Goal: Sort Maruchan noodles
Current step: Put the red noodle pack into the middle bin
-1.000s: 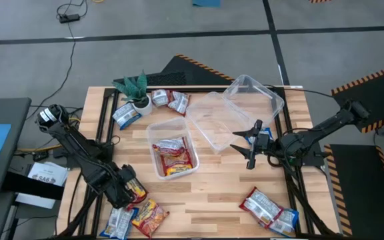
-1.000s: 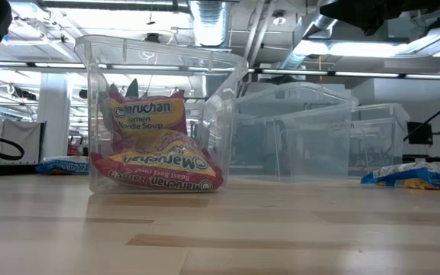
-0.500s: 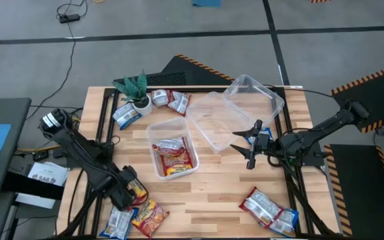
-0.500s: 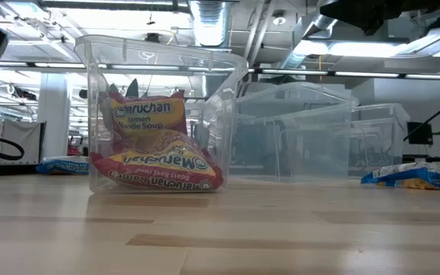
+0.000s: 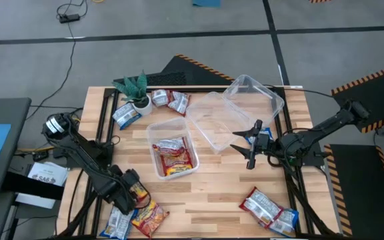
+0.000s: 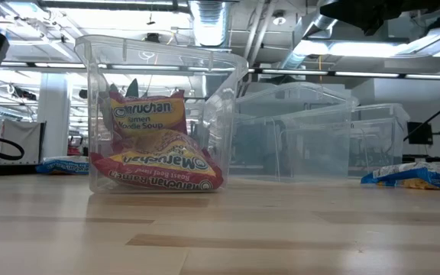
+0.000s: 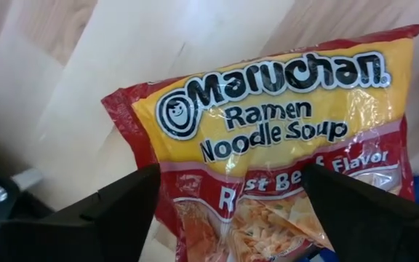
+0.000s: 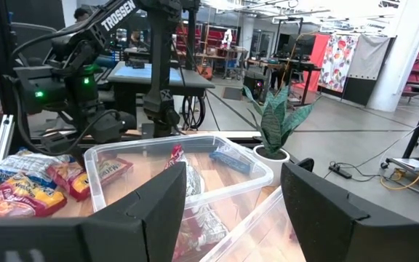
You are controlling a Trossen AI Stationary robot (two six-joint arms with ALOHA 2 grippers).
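Down at about seven o'clock on the wooden table [image 5: 219, 190], left gripper [image 5: 133, 193] spread wide over a red-and-yellow Maruchan packet [image 7: 282, 138], one dark finger to either side, nothing gripped yet. Label side up, lying flat on the wood, so probably lined up for a straight pinch across the short width. Just beyond it toward six o'clock, another red-yellow packet [image 5: 150, 217] and a blue-and-white packet [image 5: 117, 221], close enough to get nudged during the close.

At centre, a clear tub [image 5: 172, 157] already holding two red-yellow packets [image 6: 159, 160], one propped up against the wall, one flat; likely the bin for this flavour, hence the reach for a matching packet. Toward two o'clock, two more clear tubs [image 5: 242, 110], nothing visible inside. Near eleven o'clock, a small potted plant [image 5: 136, 89] with a blue-and-white packet [image 5: 126, 115] and red-and-silver packets [image 5: 170, 101] alongside. At five o'clock, a red-and-silver packet [image 5: 261, 205] beside a blue one [image 5: 284, 222].

At three o'clock, right gripper [image 5: 250, 143] parked above the table, fingers wide apart, holding nothing, clear of the left arm's path.

Pale butcher-block planks, black frame round the edges. Beyond: grey floor, hazard-striped mats, a workshop hall with benches and overhead lights.
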